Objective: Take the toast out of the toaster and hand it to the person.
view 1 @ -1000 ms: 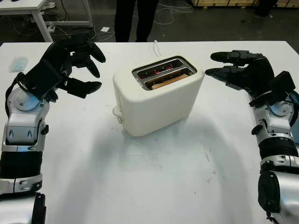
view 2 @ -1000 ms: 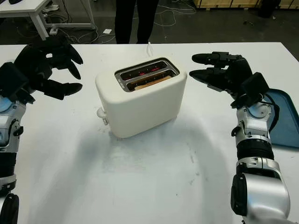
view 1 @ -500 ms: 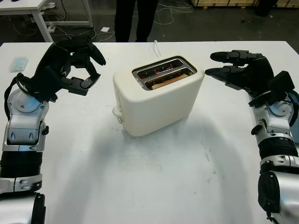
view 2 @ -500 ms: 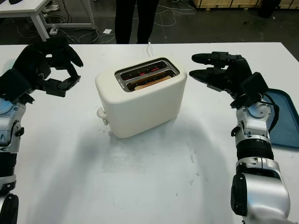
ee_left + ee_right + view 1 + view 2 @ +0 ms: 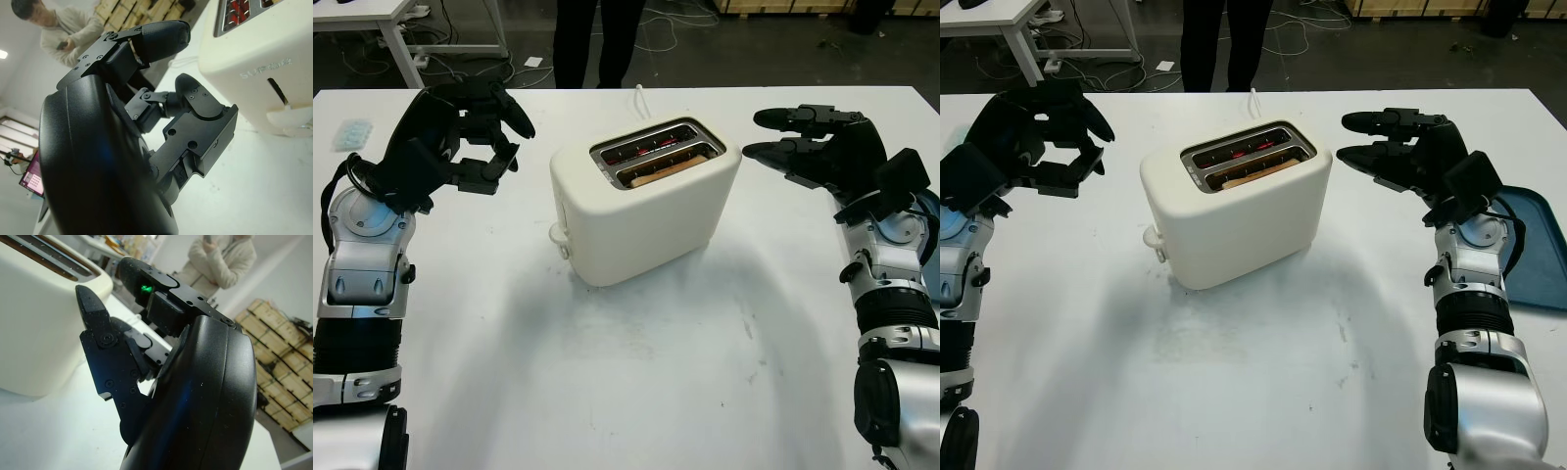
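Left robot hand [image 5: 470, 127] curled empty; toast [image 5: 658, 172] in toaster [image 5: 641, 201].

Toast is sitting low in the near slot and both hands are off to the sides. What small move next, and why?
Probably bring the right hand in over the toaster. The toast sits in the near slot, below the rim. That hand is open, level with the toaster top and nearest the slots. The left hand is curled, off to the other side.

floor [image 5: 783, 49]: dark, cables | white desk [image 5: 372, 15]: far left | wooden pallets [image 5: 783, 6]: far right
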Robot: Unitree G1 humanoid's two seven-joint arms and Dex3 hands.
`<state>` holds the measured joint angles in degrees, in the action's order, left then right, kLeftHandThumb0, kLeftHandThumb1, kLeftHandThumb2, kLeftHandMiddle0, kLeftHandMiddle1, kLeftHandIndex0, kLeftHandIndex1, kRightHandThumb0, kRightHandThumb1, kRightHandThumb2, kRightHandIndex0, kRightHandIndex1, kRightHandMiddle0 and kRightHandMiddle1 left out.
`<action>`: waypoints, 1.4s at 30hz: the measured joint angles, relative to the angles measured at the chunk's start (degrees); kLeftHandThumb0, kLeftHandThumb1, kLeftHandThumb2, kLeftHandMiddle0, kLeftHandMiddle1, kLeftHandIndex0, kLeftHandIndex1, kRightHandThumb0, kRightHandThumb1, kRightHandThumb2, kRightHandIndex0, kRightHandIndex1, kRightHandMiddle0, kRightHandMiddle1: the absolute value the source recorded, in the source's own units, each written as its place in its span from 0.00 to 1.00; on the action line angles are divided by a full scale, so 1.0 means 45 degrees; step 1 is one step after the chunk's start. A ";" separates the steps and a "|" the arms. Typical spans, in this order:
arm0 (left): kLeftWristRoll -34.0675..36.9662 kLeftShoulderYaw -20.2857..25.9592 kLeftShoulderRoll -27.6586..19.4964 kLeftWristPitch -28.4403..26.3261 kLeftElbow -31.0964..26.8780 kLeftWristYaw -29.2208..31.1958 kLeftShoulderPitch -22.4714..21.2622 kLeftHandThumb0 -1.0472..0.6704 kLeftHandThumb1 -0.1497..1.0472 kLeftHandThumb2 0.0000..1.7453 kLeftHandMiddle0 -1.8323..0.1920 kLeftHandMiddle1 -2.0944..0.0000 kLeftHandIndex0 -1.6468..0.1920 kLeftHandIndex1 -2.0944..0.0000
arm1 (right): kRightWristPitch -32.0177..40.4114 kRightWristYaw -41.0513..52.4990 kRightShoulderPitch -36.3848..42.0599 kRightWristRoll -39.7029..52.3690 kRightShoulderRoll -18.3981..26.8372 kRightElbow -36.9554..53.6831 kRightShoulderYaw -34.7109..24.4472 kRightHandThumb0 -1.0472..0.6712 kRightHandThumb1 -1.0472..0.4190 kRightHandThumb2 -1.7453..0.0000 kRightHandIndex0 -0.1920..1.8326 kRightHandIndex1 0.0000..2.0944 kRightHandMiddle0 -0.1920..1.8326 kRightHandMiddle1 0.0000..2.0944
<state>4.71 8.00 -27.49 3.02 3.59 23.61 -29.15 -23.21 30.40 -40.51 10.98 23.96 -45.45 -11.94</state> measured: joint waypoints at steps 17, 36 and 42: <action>0.0010 0.0000 0.0046 -0.0259 -0.0245 -0.0150 0.0042 0.62 0.52 0.72 0.39 0.32 0.49 0.38 | 0.0009 -0.0047 0.0016 -0.0061 0.0001 0.0135 -0.0001 0.40 0.20 1.00 0.67 0.00 0.61 0.00; 0.0044 0.0001 0.0047 -0.0151 -0.0168 -0.0143 0.0052 0.62 0.49 0.74 0.37 0.32 0.49 0.37 | 0.0128 -0.0035 0.0020 -0.0110 0.0000 0.0156 -0.0009 0.40 0.20 1.00 0.67 0.00 0.61 0.00; 0.0045 0.0001 0.0046 -0.0167 -0.0167 -0.0138 0.0051 0.61 0.50 0.73 0.38 0.32 0.49 0.38 | 0.0128 -0.0004 0.0020 -0.0113 0.0000 0.0118 -0.0005 0.41 0.19 1.00 0.66 0.00 0.61 0.00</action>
<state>4.92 8.00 -27.28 2.26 2.84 22.99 -28.92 -22.63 30.38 -40.42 10.47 23.96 -44.92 -11.96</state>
